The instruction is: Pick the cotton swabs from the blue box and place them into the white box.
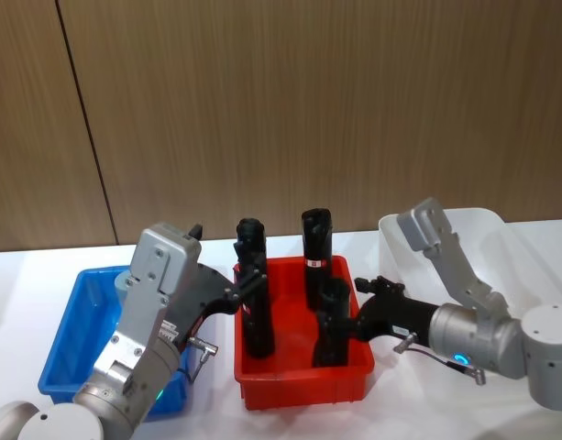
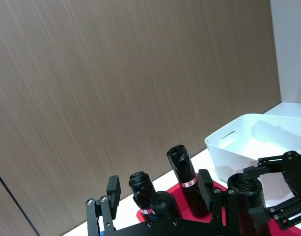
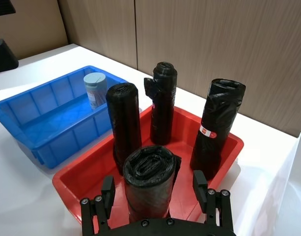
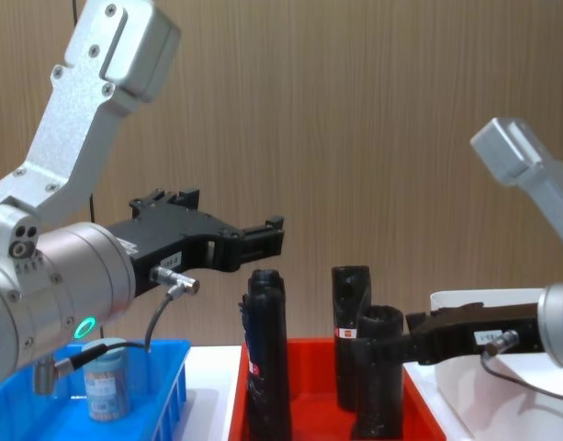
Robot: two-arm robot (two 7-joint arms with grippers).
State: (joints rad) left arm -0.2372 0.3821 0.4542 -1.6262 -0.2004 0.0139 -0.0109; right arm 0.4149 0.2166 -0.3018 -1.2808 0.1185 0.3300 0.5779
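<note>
While it stands untouched: clear plastic cotton swab jar with pale blue lid (image 3: pixel 95 88), upright in the bright blue slotted crate (image 3: pixel 32 125), well apart from both jaws.
Handling: probably light, stiff, slick; grasp across its body below the lid.
Left gripper (image 4: pixel 263 241): jaws spread, empty, above red tray (image 1: pixel 303 380).
Right gripper (image 3: pixel 152 189): jaws spread around a black roll (image 3: pixel 150 179).
White smooth bin (image 1: pixel 501 247): beyond right jaws.

Readable text: none.
Black rolls (image 3: pixel 216 123): small red-and-white labels, print too small to read.
Cotton swab jar (image 4: pixel 106 390): label illegible.
</note>
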